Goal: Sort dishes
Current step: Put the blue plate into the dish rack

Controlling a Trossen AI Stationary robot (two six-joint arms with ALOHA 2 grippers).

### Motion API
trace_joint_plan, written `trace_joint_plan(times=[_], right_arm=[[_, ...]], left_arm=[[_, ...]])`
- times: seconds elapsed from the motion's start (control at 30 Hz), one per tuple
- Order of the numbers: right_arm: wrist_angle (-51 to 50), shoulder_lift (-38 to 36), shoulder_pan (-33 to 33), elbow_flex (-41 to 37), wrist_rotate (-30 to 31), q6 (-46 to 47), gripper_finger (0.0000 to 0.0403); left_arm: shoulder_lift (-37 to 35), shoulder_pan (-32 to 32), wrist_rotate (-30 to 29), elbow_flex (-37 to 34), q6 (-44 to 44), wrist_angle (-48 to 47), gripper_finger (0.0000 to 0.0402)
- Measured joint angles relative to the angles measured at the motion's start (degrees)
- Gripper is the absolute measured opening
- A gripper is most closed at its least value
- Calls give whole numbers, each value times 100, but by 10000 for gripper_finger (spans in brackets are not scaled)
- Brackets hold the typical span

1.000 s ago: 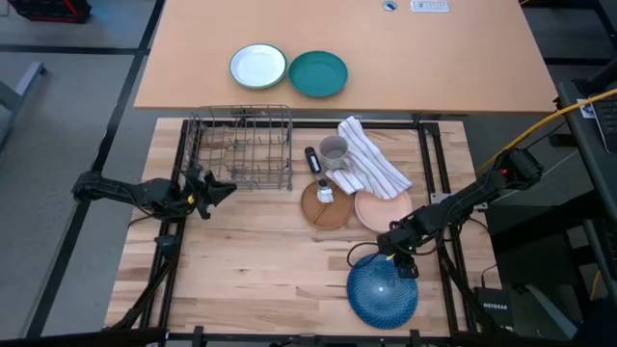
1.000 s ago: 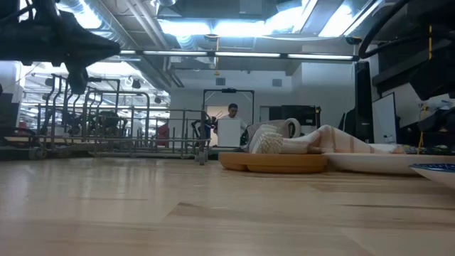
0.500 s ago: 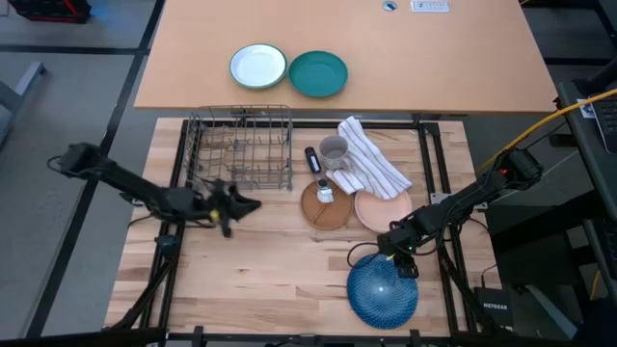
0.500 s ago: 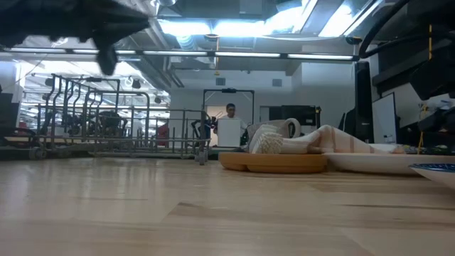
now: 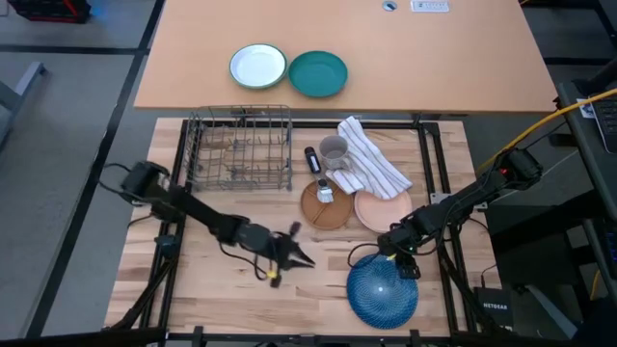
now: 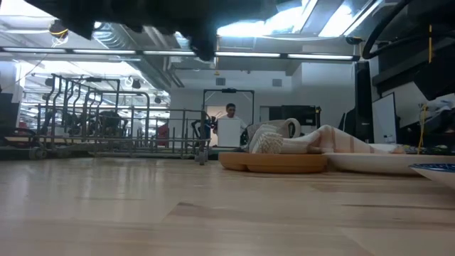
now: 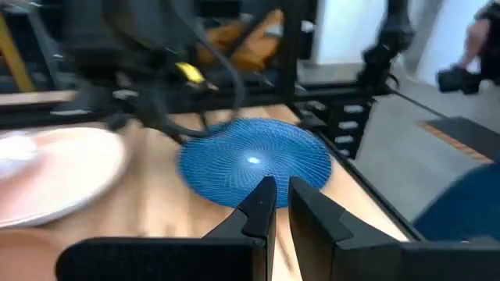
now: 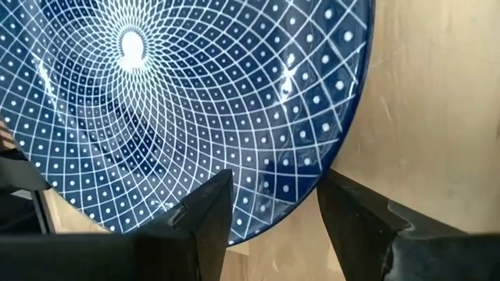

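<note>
The dark blue dotted plate (image 5: pixel 383 291) lies flat near the table's front right. The salmon-pink plate (image 5: pixel 383 210) and the brown wooden plate (image 5: pixel 326 204) lie side by side behind it. A small pale thing stands on the wooden plate. My left gripper (image 5: pixel 307 261) hovers over the middle of the table, shut and empty, pointing almost level at the blue plate (image 7: pixel 254 162). My right gripper (image 5: pixel 397 264) is open above the blue plate's far rim (image 8: pixel 344 140), which runs between its fingers.
A wire dish rack (image 5: pixel 241 149) stands at the far left. A grey mug (image 5: pixel 334 151) and a striped towel (image 5: pixel 374 166) lie behind the plates. A white plate with a green rim (image 5: pixel 258 66) and a teal plate (image 5: pixel 318 74) sit on the far table. Bare wood lies front left.
My left gripper has swept quickly from beside the dish rack toward the table's right and near edge. It now points at the blue plate, and its wrist has rolled on the way. Its fingers have stayed together. No plate has moved.
</note>
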Motion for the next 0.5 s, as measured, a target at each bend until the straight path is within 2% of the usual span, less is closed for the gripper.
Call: trace_joint_plan(times=[0.23, 0.5], right_arm=[[1, 0, 0, 0, -241, 3, 191], [4, 0, 2, 0, -427, 2, 191]], left_arm=[[1173, -25, 131, 1097, 723, -196, 29], [1748, -25, 636, 2401, 2015, -1915, 29]])
